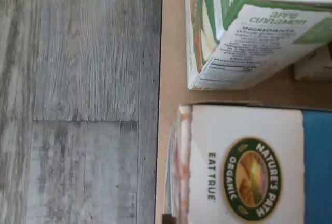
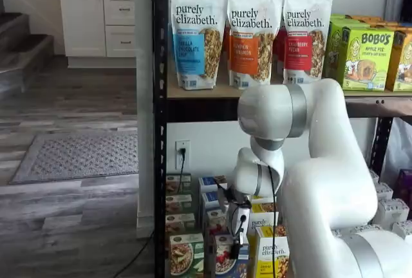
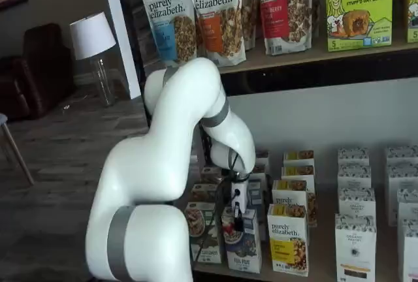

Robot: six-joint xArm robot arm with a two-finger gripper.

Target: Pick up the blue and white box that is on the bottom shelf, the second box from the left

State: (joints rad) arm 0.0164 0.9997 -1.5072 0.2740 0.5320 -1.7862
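**Operator:** Report carton positions on the bottom shelf, left to right.

**Arm:** At the left end of the front row stands a green-and-white carton. Directly to its right is the blue and white box, upright, front face toward the cameras, picturing a bowl with red berries. To the right of that stands a yellow-and-white carton. Further cartons of each kind are lined up behind these, toward the wall. In the wrist view, the white and blue top panel of the box carries a round green logo, and the green-and-white carton sits beside it with a strip of bare shelf between.

**Operator:** Pincer state?

**Arm:** My gripper hangs over the top front of the blue and white box in both shelf views. I cannot tell whether the fingers are closed on it.

**Operator:** Clearances?

**Arm:** The shelf's front edge borders open grey plank floor. The black rack post stands left of the green-and-white carton.
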